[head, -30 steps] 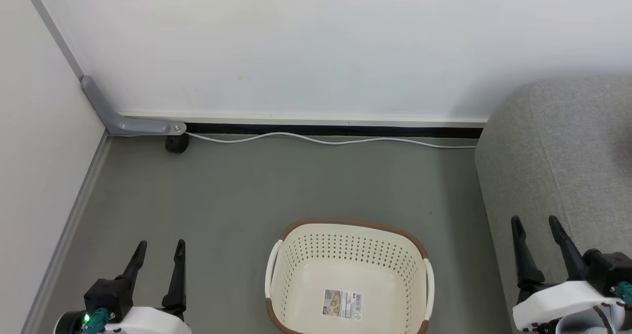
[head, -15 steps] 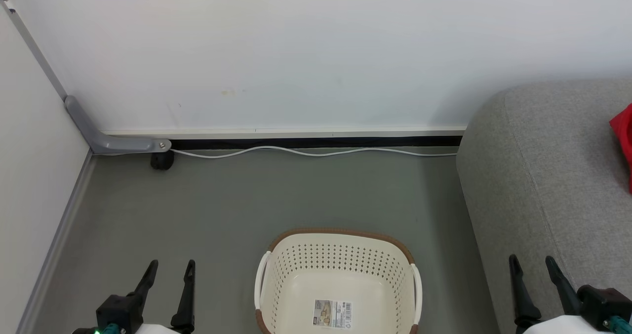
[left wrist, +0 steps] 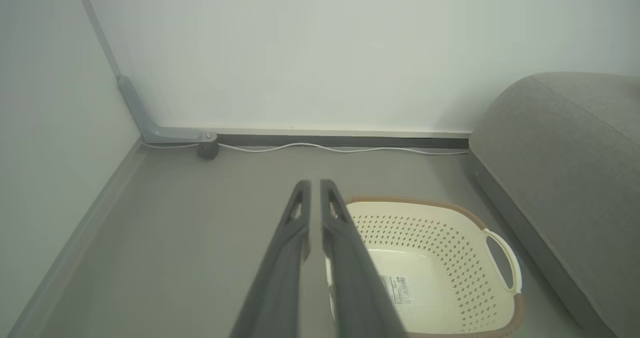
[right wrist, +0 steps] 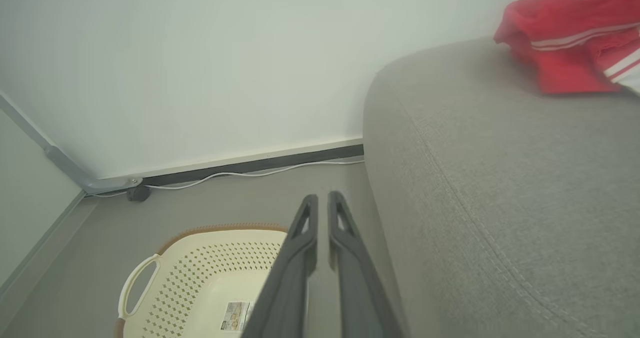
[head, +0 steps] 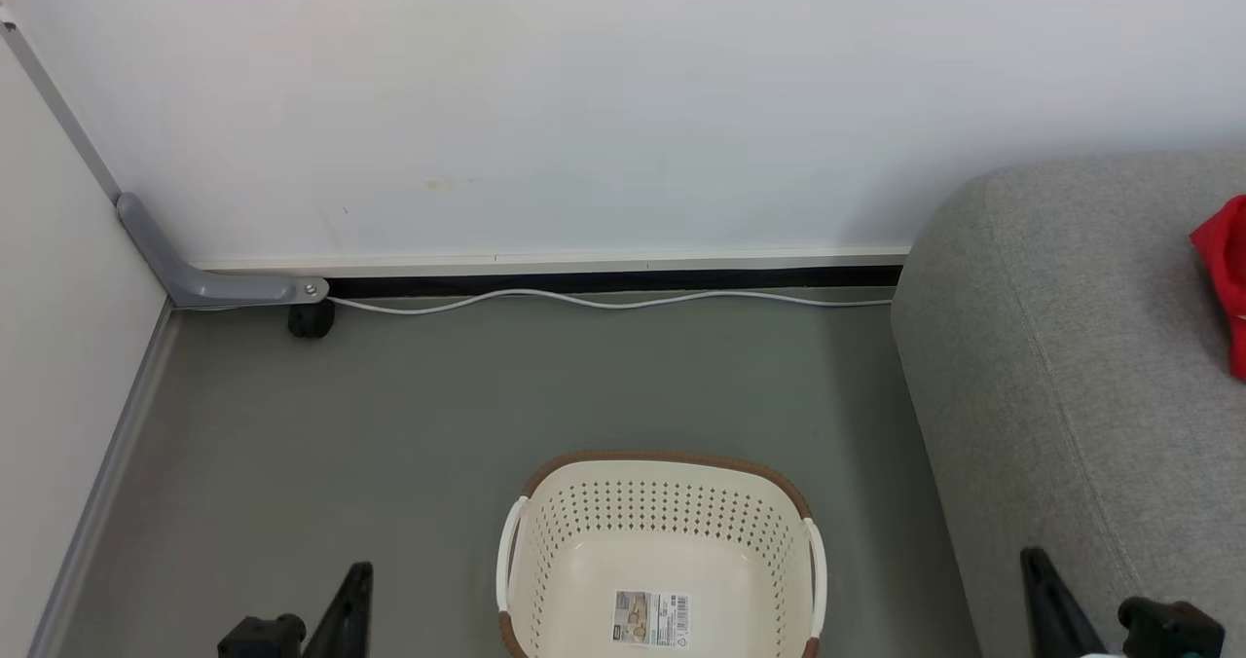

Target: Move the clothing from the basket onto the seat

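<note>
While our left claw [left wrist: 315, 185] hangs above the grey floor [head: 487, 415] just left of the basket [head: 662, 517], its two dark fingers stand almost together with only a thin slit between them, and we grip nothing in it. Our right claw [right wrist: 322, 198] is drawn in just as narrowly, also without a load, right of the basket by the left edge of the seat [head: 1071, 347]. We see the basket upright on the floor, near us, a barcode sticker [head: 650, 619] on its bottom. We see the clothing [right wrist: 575, 38] bunched on top of the seat, far to the right, well apart from both claws. A white cable [head: 604, 300] runs along the foot of the far wall.
</note>
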